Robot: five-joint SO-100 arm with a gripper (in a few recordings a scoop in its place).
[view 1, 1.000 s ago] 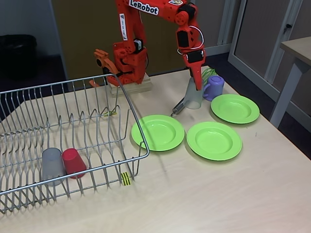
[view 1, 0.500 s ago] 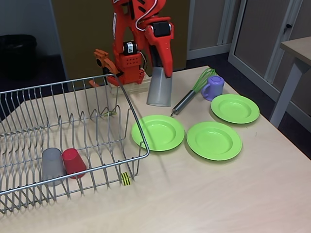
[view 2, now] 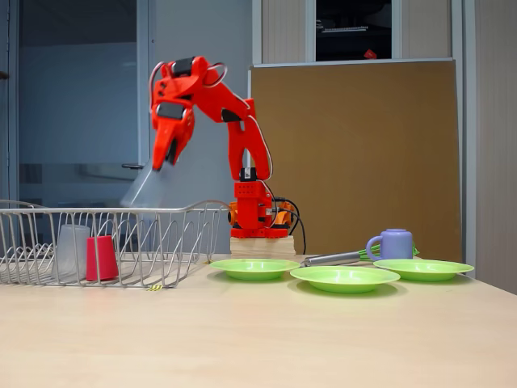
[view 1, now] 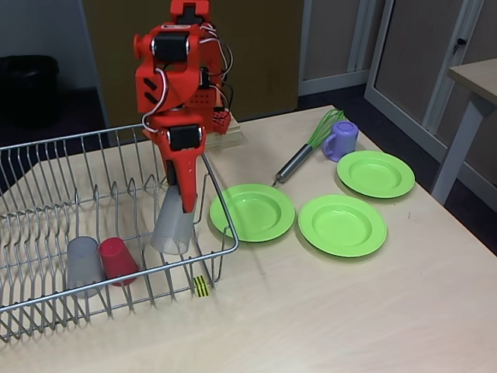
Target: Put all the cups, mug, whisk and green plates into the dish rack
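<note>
Gripper: the orange gripper [view 1: 185, 203] pinches the base end of a translucent grey cup [view 1: 172, 224], mouth down and tilted, hanging over the right end of the dish rack [view 1: 46, 155]; in the side-on fixed view the cup [view 2: 145, 187] sits above the wires, not yet resting.
Handling: looks like light, stiff, smooth plastic; probably slippery, so a base-end pinch suits it.
Already racked: a grey cup [view 1: 83, 265] and red cup [view 1: 118, 259], touching, at 7 o'clock from the held one.
Waiting: lilac mug [view 1: 342, 140] and green whisk [view 1: 307, 151] at 2 o'clock of the rack; three green plates [view 1: 342, 225] at 3 o'clock.
Plates: wide, thin; I'd grip the raised rim.
Writing: none readable; a yellow-black striped tag [view 1: 201, 286] on the rack's front edge.
</note>
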